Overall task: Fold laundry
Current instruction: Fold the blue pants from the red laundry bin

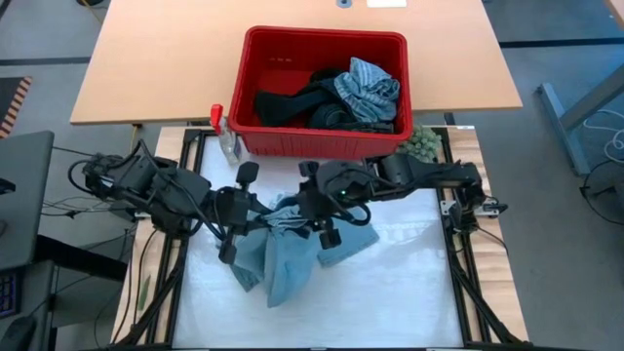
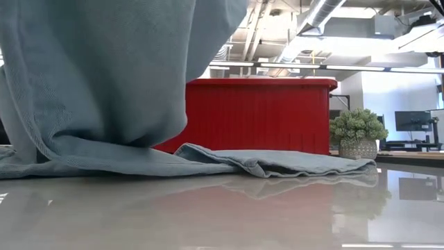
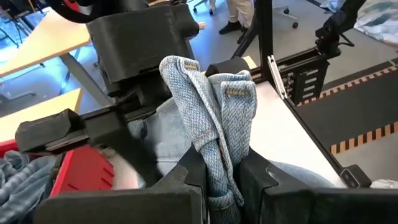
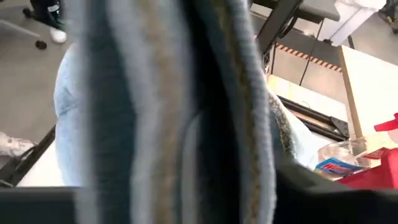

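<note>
On the bench's left side we see the left gripper raised over the white top, its fingers clamped on a bunched fold of the light blue garment, which hangs from it and spreads over the middle of the bench, nearer the far edge. Just to its right, the right gripper hovers at the same cloth with folds pressed close before it, its fingers still apart. Beyond the far edge stands the red basket holding the grey-blue striped garment and dark garments.
</note>
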Robot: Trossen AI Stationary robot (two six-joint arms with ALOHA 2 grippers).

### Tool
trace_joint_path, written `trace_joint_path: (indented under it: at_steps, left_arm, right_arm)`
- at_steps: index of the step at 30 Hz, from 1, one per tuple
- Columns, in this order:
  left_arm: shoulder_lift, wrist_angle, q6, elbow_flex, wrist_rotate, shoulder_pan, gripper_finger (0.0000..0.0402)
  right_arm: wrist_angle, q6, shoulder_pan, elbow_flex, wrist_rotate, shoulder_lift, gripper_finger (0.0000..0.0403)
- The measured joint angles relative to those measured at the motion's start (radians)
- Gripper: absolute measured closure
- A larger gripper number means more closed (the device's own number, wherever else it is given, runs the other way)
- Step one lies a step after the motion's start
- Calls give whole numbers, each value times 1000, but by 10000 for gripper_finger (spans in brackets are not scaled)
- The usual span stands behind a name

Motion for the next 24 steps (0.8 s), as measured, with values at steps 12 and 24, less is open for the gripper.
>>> trace_joint_path:
  at_steps: [12,24]
  left_arm:
    - [-65,-16,-59,1,-237,5,275]
    - [-94,46,-266,-108,34,98,218]
  right_arm:
    - [-149,-166,5,-2,272,-184,358]
    - [-174,-262,-16,0,582,-378,358]
